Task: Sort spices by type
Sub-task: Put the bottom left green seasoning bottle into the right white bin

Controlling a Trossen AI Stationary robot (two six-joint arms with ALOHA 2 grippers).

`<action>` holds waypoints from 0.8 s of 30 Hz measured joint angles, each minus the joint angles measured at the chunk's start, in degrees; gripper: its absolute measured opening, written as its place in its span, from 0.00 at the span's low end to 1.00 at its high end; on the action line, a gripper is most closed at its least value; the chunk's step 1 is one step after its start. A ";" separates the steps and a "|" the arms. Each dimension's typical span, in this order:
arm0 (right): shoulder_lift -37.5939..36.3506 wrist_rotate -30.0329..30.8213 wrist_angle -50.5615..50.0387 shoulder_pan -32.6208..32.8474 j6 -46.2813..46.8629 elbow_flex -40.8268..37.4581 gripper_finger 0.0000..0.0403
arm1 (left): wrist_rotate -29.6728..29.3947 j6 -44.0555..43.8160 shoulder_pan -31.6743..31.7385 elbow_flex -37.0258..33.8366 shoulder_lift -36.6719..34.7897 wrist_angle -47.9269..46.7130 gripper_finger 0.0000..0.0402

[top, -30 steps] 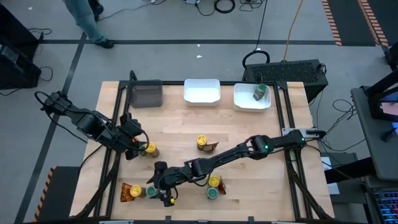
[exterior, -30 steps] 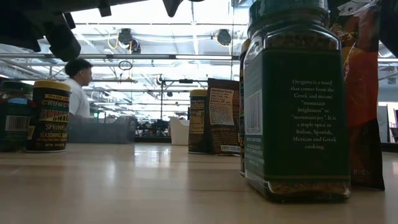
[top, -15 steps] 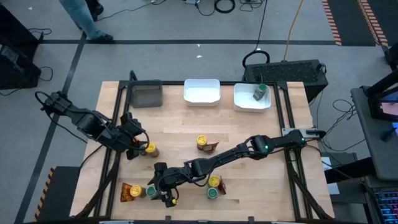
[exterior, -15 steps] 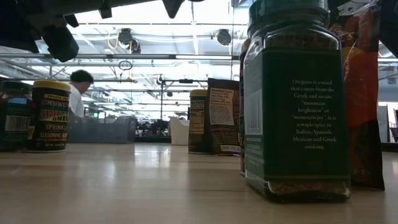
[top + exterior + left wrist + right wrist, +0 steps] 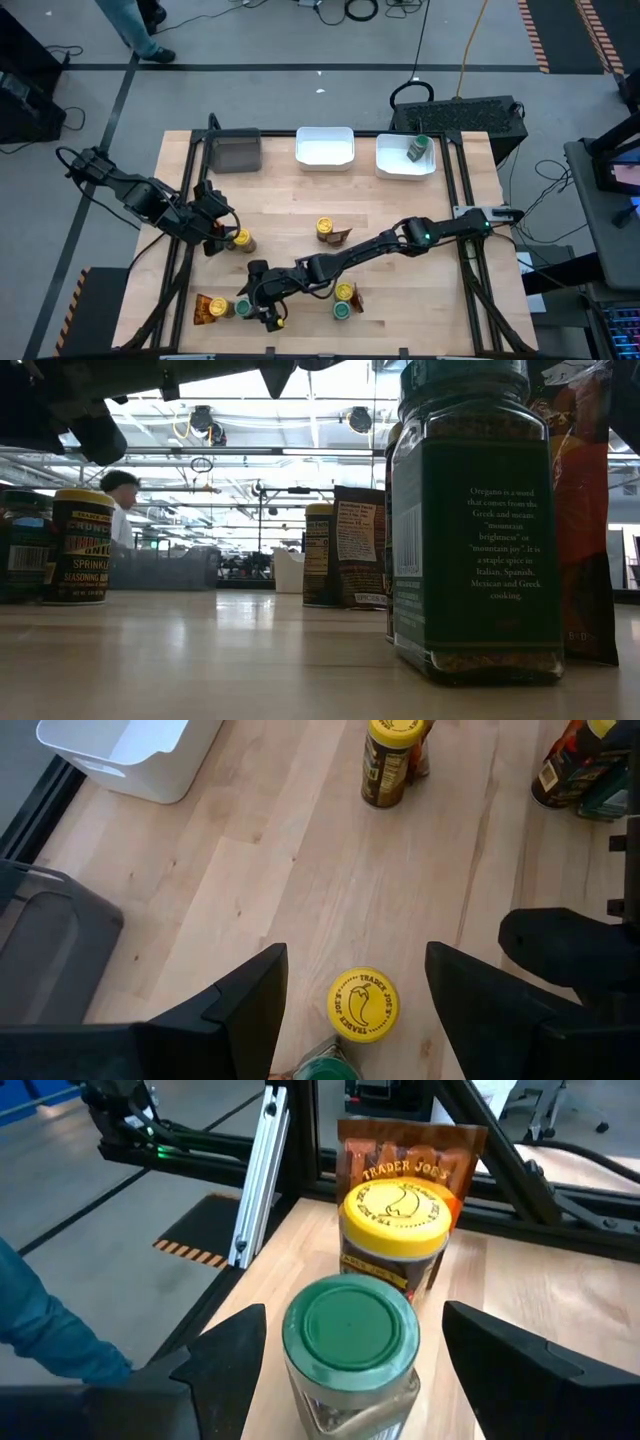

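Note:
My right gripper [image 5: 352,1315] [image 5: 260,303] is open near the table's near-left corner. Its fingers stand on either side of an upright green-lidded jar [image 5: 350,1342] [image 5: 243,308] without touching it. Behind that jar stand a yellow-lidded jar [image 5: 392,1230] and an orange-brown packet [image 5: 408,1155] [image 5: 208,308]. My left gripper [image 5: 355,960] [image 5: 215,235] is open at the left side. It hangs over a yellow-lidded jar [image 5: 363,1004] [image 5: 241,240], with a green lid [image 5: 325,1070] just beside that jar. One green-lidded jar [image 5: 418,148] lies in the right white tray.
A grey tray [image 5: 235,165], a white tray [image 5: 325,160] and the right white tray [image 5: 395,168] line the far edge. A yellow-lidded jar with a packet [image 5: 330,232] stands mid-table. Two jars and a packet [image 5: 346,300] stand near the near edge. A person [image 5: 120,510] is beyond the table.

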 joint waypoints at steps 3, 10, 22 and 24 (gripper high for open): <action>0.41 -0.76 -0.55 0.00 0.00 -0.02 0.72 | -0.34 -0.02 0.00 0.00 0.00 0.00 0.60; 1.11 -1.26 1.92 -0.02 0.55 -0.07 0.72 | -0.43 -0.02 0.00 0.00 -0.01 0.02 0.60; 1.11 -1.26 1.72 -0.02 0.61 -0.07 0.66 | -0.71 0.02 0.00 0.00 -0.02 0.00 0.60; 1.11 -1.26 1.87 -0.02 0.58 -0.07 0.64 | -0.73 0.04 0.00 0.00 -0.02 -0.02 0.60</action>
